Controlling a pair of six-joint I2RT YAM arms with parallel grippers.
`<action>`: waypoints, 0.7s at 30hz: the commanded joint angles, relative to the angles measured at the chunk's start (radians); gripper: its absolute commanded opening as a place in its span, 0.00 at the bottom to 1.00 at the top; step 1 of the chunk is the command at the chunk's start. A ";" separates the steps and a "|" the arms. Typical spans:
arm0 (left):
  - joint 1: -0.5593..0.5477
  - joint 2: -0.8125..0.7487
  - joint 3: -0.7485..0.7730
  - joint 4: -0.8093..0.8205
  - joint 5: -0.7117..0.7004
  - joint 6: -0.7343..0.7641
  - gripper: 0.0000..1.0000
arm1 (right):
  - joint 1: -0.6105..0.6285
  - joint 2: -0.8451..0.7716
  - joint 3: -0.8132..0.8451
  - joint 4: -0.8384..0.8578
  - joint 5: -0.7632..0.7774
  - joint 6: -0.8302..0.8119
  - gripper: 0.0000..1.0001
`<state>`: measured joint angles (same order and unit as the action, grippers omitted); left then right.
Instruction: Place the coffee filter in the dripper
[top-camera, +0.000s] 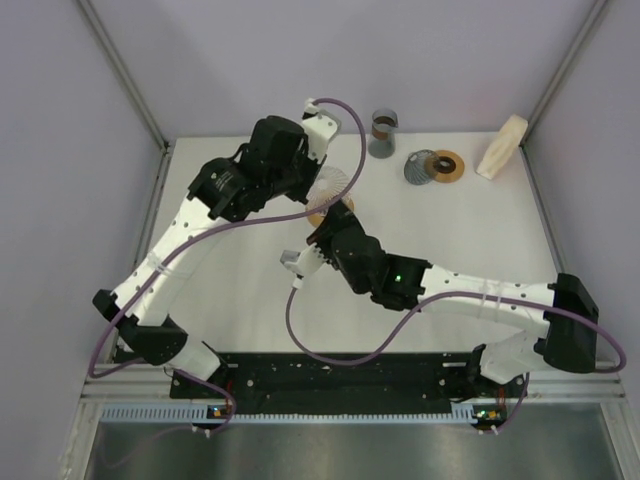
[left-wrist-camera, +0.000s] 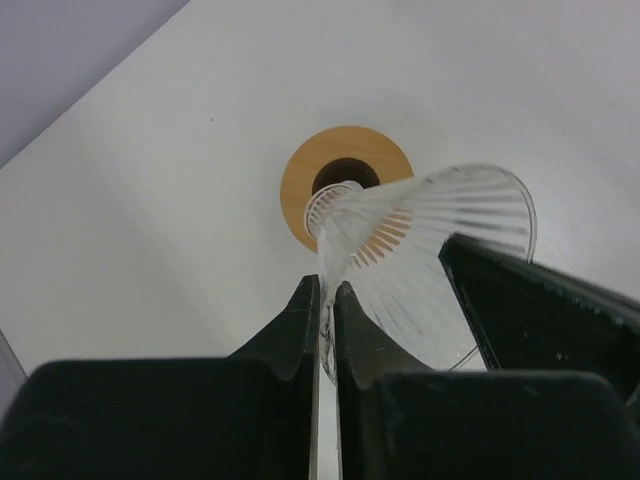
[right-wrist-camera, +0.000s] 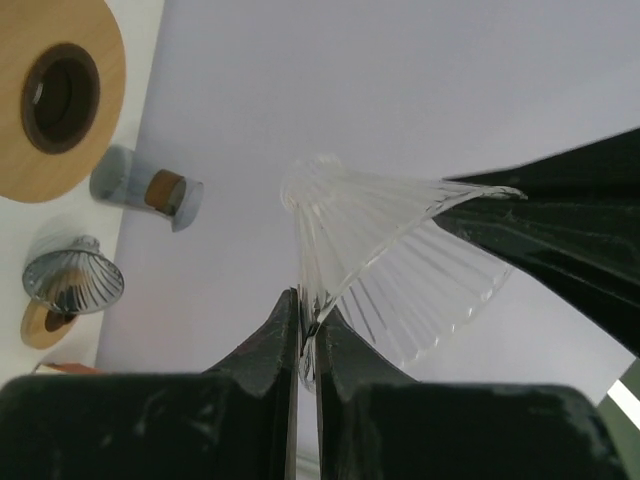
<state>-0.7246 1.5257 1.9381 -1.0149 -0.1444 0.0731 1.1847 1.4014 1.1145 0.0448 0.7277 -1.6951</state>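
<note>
A clear ribbed cone dripper (top-camera: 331, 186) is held up off the table between both arms, above a wooden ring (left-wrist-camera: 300, 170) lying on the table. My left gripper (left-wrist-camera: 327, 296) is shut on the dripper's (left-wrist-camera: 440, 240) rim, which runs between its fingertips. My right gripper (right-wrist-camera: 307, 306) is shut on the rim of the dripper (right-wrist-camera: 400, 240) from the opposite side. In the top view the left gripper (top-camera: 322, 175) comes in from the back and the right gripper (top-camera: 338, 213) from the front. The cream paper coffee filter (top-camera: 502, 146) stands at the back right, away from both grippers.
A second ribbed dripper (top-camera: 419, 167) lies beside another wooden ring (top-camera: 448, 165) at the back. A small grey cup (top-camera: 383, 133) stands left of them. Enclosure walls and posts close in the table on three sides.
</note>
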 joint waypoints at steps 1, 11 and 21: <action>0.027 0.025 0.031 -0.008 0.035 -0.045 0.00 | 0.016 -0.013 0.056 0.098 -0.016 0.066 0.00; 0.361 0.073 0.102 -0.022 0.364 -0.268 0.00 | 0.018 -0.205 0.070 0.027 -0.463 0.777 0.81; 0.467 0.067 -0.023 0.047 0.523 -0.478 0.00 | -0.282 -0.018 0.517 -0.319 -0.522 1.872 0.77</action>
<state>-0.2775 1.6196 1.9720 -1.0420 0.2687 -0.2836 1.0409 1.2881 1.4590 -0.0666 0.2802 -0.3717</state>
